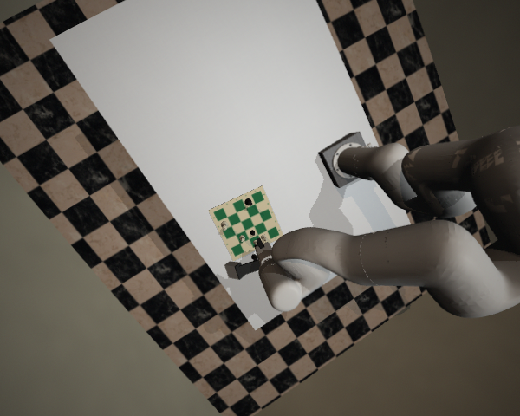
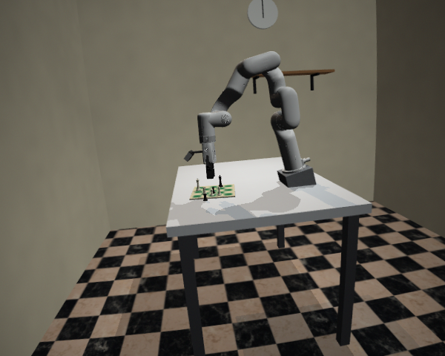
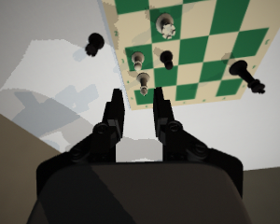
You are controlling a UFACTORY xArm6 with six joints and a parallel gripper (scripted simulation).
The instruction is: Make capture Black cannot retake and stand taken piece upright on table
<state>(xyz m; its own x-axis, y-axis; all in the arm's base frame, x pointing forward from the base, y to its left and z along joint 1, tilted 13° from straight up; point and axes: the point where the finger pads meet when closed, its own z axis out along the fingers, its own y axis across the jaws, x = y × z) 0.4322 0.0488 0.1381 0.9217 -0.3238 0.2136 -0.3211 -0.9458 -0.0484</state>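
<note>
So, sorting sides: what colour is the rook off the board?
Black rook, clearest in the wrist view.

board (image 3: 233,89): far edge cut off | edge letters: too small | hand (image 3: 135,100): base cropped
</note>
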